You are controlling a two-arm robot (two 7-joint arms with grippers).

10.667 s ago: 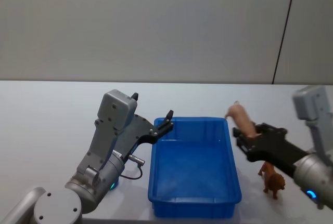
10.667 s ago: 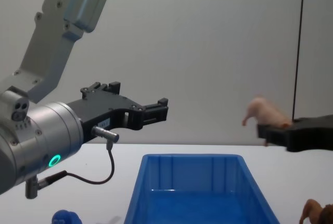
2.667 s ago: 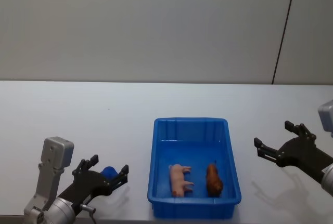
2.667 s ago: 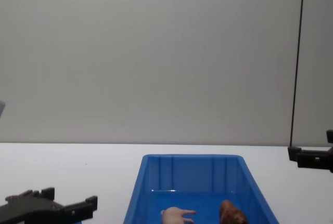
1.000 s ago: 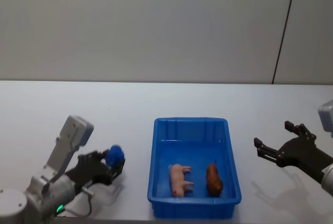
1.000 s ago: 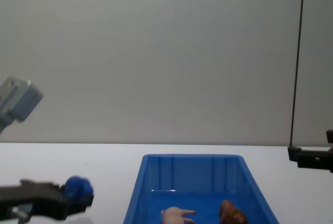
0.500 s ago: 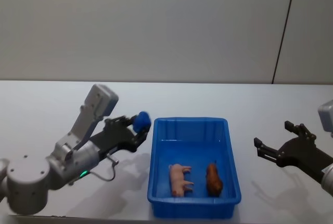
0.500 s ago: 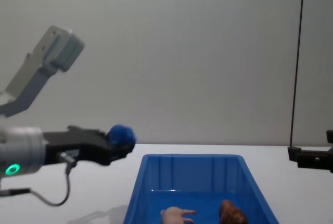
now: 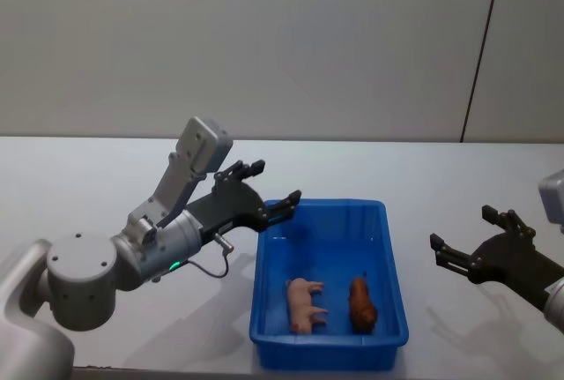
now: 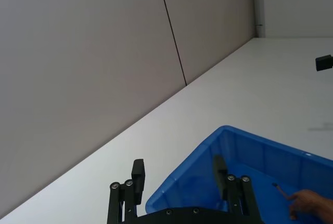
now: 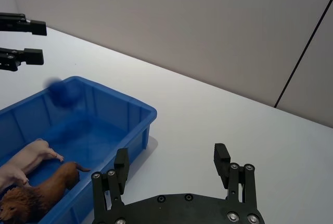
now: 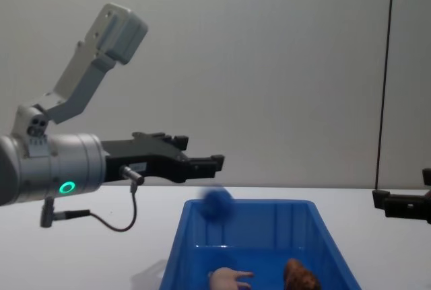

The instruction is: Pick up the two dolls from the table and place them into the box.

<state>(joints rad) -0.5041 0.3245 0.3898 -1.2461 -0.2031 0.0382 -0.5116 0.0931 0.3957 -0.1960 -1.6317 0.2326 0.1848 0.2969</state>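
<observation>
Blur is what we get for the blue doll [image 12: 217, 204]: from the chest it is a smeared ball in mid-air, just under the left claw's fingertips and over the box's far-left corner, touching nothing we can make out. The right wrist view shows it again [image 11: 63, 92] as a soft dark-blue patch against the inside of the far wall; its fuzz and shape cannot be told.

Nearest us, the box [image 9: 393, 299] sits on the white surface [image 9: 106, 186] with its front rim close to the surface's near edge. The chest view cuts off its lower part, so there the pink doll [image 12: 226, 278] and the brown doll [image 12: 300, 278] show only as their upper sides. From the head we see both fully: the pink doll [image 9: 304, 303] lies on its side left of centre on the floor, the brown doll [image 9: 361, 303] just beside it to the right, apart from it. The back half of the floor is bare.

The left claw [image 9: 267, 191] hangs above the box's far-left corner, fingers spread wide and gripping nothing. The right claw [image 9: 465, 242] is well to the right of the box, over open surface, also spread and holding nothing; the chest view cuts it at the right edge [image 12: 404, 204]. Beyond the box the surface runs bare to the grey wall [image 9: 282, 45].
</observation>
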